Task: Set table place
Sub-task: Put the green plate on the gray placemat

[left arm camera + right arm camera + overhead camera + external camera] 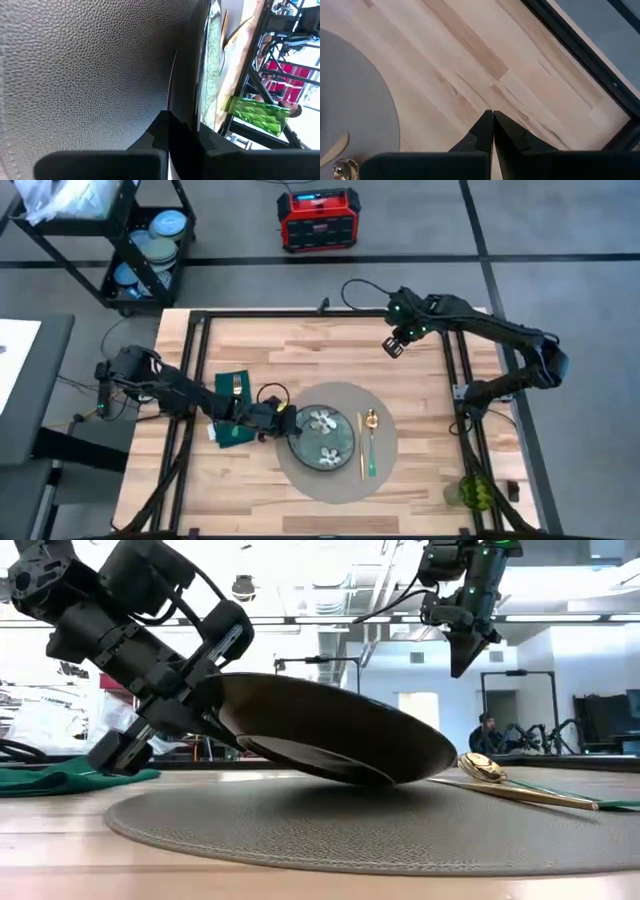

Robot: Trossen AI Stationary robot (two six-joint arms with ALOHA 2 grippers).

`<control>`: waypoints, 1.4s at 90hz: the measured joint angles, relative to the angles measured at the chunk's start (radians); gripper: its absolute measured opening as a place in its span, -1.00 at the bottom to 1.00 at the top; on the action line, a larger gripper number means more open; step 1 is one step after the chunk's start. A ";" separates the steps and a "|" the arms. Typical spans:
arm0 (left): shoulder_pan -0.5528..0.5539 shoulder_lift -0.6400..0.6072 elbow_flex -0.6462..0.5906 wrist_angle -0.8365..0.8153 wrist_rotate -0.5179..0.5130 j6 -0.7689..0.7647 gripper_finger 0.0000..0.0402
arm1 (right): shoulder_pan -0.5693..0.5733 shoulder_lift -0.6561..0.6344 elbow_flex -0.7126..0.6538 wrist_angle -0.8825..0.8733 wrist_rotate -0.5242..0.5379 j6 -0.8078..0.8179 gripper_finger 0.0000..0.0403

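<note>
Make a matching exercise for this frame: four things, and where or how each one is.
Things:
1. plate
2. spoon
3. napkin
4. right claw

States:
A. lying on the placemat, beside the plate
B. shut, up over bare table
C. tilted, one edge on the placemat, held by the left claw
D. on the wood, off the placemat

Pairs: 1-C, 2-A, 3-D, 4-B

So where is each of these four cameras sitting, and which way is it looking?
High: overhead, straight down on the table; both arms show.
Low: at tabletop height, looking across the placemat; left gripper holds the tilted plate.
Left wrist: along its own jaws, shut on the plate's rim.
Right wrist: down past the shut right gripper at bare wood.
Shared: the gold spoon shows high and low.
</note>
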 joint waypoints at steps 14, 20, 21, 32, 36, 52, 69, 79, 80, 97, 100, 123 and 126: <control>0.000 -0.001 0.002 -0.007 0.007 0.007 -0.89 | 0.000 0.000 0.000 -0.001 -0.002 0.000 -1.00; 0.000 0.001 0.001 -0.019 0.013 0.017 -0.78 | 0.005 0.000 0.000 0.000 -0.003 -0.013 -1.00; 0.000 0.001 0.000 -0.021 0.015 0.017 -0.76 | 0.006 0.000 0.000 0.000 -0.003 -0.015 -1.00; 0.000 0.001 0.000 -0.023 0.021 0.019 -0.58 | 0.006 0.000 0.000 0.002 -0.005 -0.023 -1.00; 0.000 0.001 0.000 -0.027 0.021 0.024 -0.52 | 0.007 0.000 0.000 0.003 -0.006 -0.023 -1.00; 0.006 0.001 0.000 -0.022 0.038 0.060 -0.37 | 0.006 0.000 0.000 0.004 -0.007 -0.023 -1.00; 0.026 0.001 0.000 -0.107 0.101 0.137 -0.28 | 0.008 0.000 0.000 -0.001 -0.039 -0.023 -1.00; 0.045 -0.002 0.001 -0.164 0.148 0.165 -0.25 | 0.010 0.000 0.000 -0.002 -0.054 -0.023 -1.00; 0.047 -0.002 0.001 -0.166 0.153 0.166 -0.25 | 0.012 0.000 0.000 -0.003 -0.055 -0.023 -1.00; 0.090 -0.003 0.001 -0.174 0.222 0.202 -0.25 | 0.013 0.000 0.000 -0.001 -0.055 -0.022 -1.00; 0.093 -0.005 0.001 -0.177 0.223 0.202 -0.25 | 0.013 0.000 0.000 -0.001 -0.055 -0.021 -1.00; 0.102 -0.037 0.000 -0.254 0.218 0.185 -0.25 | 0.012 0.000 0.000 -0.006 -0.055 -0.015 -1.00; 0.105 -0.038 0.000 -0.260 0.219 0.182 -0.25 | 0.012 0.000 0.000 -0.006 -0.055 -0.015 -1.00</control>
